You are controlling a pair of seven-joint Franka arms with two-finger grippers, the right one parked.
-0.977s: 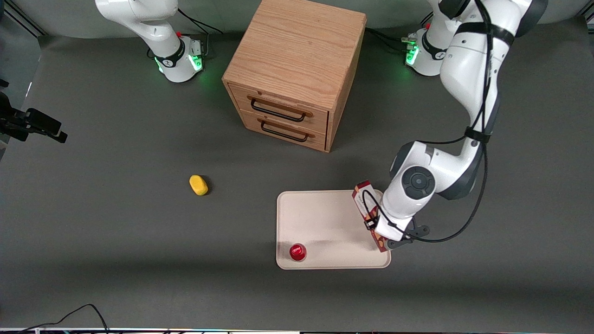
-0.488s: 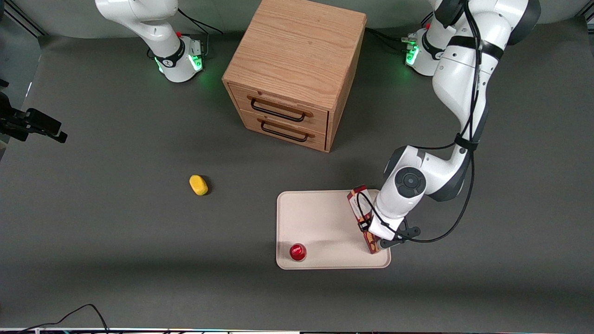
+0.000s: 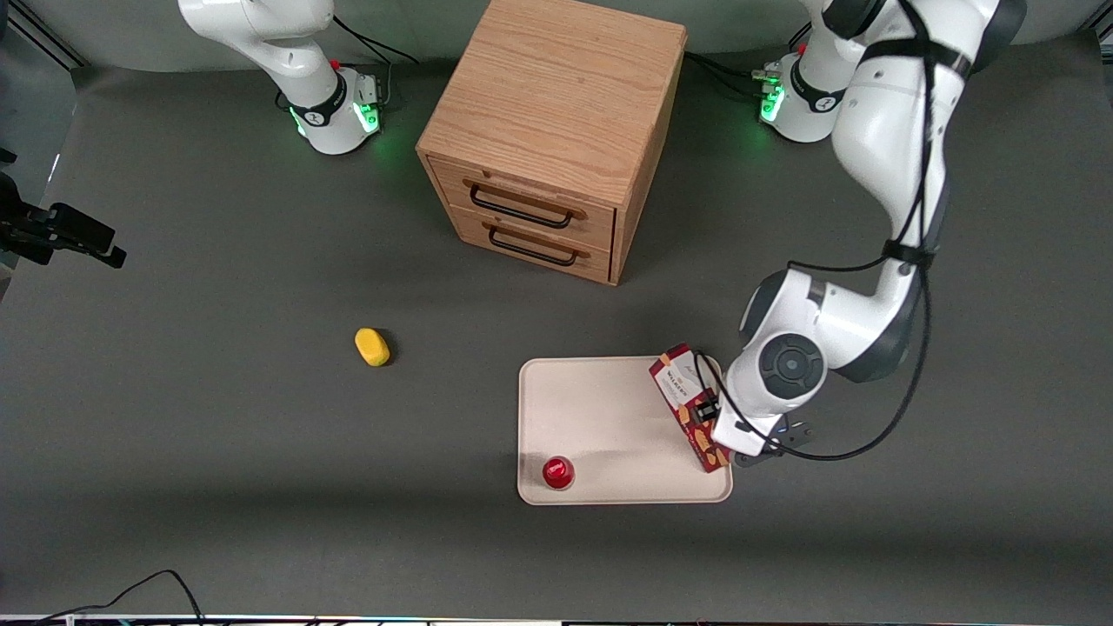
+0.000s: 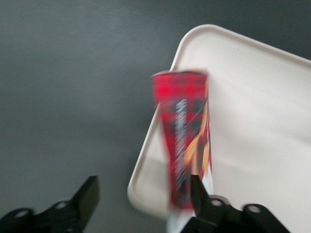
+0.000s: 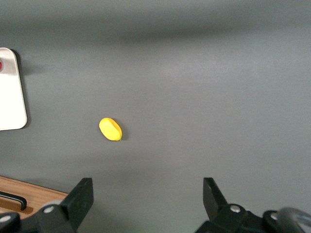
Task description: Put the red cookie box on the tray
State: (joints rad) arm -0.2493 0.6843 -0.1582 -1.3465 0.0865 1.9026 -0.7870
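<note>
The red cookie box (image 3: 685,402) lies on the cream-white tray (image 3: 609,409), along the tray's rim toward the working arm's end, white label end farther from the front camera. My left gripper (image 3: 729,437) hovers over that rim. In the left wrist view the gripper (image 4: 143,187) is open. One finger (image 4: 198,191) is against the box (image 4: 182,141), and the other (image 4: 87,194) is over the bare table beside the tray (image 4: 262,121).
A small round red capsule (image 3: 557,472) stands on the tray's near corner toward the parked arm. A yellow object (image 3: 372,346) lies on the table toward the parked arm's end. The wooden drawer cabinet (image 3: 552,130) stands farther from the camera than the tray.
The box has gone from standing narrow in the gripper to lying with its broad face up. The gripper has opened and drawn a little toward the working arm's end.
</note>
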